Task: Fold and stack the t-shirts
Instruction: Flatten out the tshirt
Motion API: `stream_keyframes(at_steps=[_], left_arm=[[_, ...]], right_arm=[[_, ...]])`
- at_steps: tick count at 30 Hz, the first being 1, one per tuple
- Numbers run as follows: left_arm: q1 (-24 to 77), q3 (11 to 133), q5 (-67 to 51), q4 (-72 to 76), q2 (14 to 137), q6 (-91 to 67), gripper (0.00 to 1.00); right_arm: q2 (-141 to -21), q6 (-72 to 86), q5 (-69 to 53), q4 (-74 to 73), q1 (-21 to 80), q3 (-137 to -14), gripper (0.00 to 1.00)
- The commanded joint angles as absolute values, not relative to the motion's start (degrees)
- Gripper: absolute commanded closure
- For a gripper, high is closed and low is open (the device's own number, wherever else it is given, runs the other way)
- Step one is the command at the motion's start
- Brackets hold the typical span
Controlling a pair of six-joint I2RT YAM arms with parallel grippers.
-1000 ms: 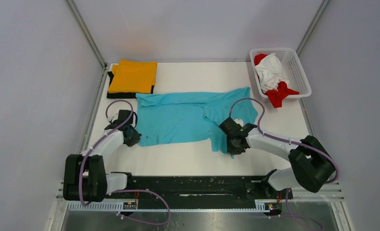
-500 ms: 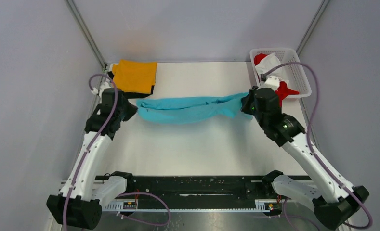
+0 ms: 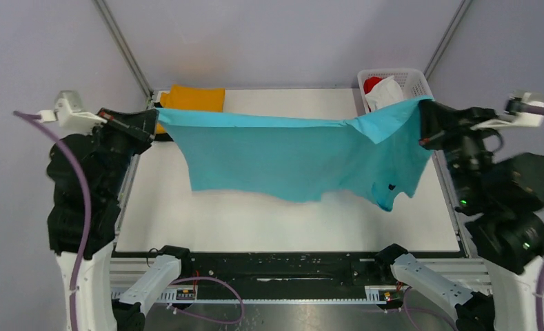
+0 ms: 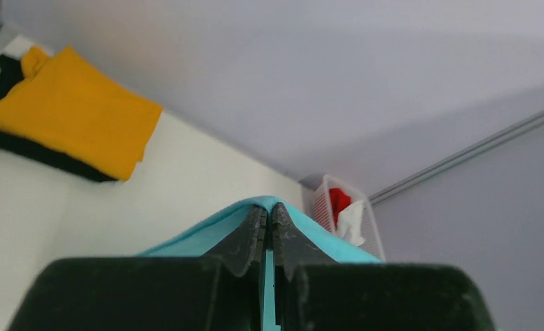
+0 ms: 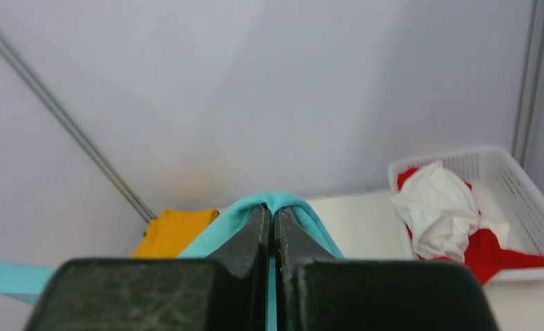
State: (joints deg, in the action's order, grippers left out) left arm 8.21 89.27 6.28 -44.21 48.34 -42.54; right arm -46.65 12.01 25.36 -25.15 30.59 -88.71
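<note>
The turquoise t-shirt (image 3: 289, 155) hangs spread in the air above the table, held by its top edge at both ends. My left gripper (image 3: 153, 116) is shut on its left corner (image 4: 252, 205). My right gripper (image 3: 422, 110) is shut on its right corner (image 5: 276, 200). A folded orange t-shirt (image 3: 192, 98) lies on a folded black t-shirt (image 4: 21, 141) at the table's far left. A white t-shirt (image 5: 438, 207) and a red t-shirt (image 5: 493, 252) lie crumpled in the basket.
The white plastic lattice basket (image 3: 415, 80) stands at the far right corner. Grey enclosure walls and metal posts (image 3: 121, 45) close in the table on three sides. Both arms stand raised high at the table's left and right edges.
Both grippers have risen and moved apart. The turquoise t-shirt, bunched low over the table before, now hangs stretched wide between them.
</note>
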Motion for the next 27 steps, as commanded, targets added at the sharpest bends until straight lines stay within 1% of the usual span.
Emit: stream_keyframes(at_steps=[1, 4, 8, 14, 19, 24, 27], left_arm=[[8.26, 98.09, 3.75, -45.52, 45.33, -39.38, 1.0], [8.26, 104.38, 0.96, -47.41, 44.49, -37.78, 1.0], [8.24, 111.56, -1.62, -50.01, 43.46, -36.18, 1.0], [8.26, 115.3, -2.89, -51.63, 42.1, -35.66, 1.0], [8.23, 112.99, -0.42, -51.94, 42.25, -35.53, 1.0], [8.23, 106.57, 6.51, -51.33, 44.81, -35.24, 1.0], [8.21, 97.53, 11.29, -48.36, 46.64, -35.72, 1.0]], right_arm=[[-44.17, 8.09, 17.59, -30.17, 30.32, -98.52, 1.0], [-43.13, 7.9, 11.7, -34.66, 30.37, -104.32, 1.0], [-40.82, 8.58, 4.86, -38.26, 30.38, -109.05, 1.0], [-41.63, 8.36, -2.06, -44.2, 30.34, -117.76, 1.0], [-42.08, 6.51, 1.98, -44.7, 30.36, -117.0, 1.0], [-41.73, 4.76, 9.32, -40.02, 30.34, -108.57, 1.0], [-42.36, 3.98, 16.14, -35.42, 30.33, -100.75, 1.0]])
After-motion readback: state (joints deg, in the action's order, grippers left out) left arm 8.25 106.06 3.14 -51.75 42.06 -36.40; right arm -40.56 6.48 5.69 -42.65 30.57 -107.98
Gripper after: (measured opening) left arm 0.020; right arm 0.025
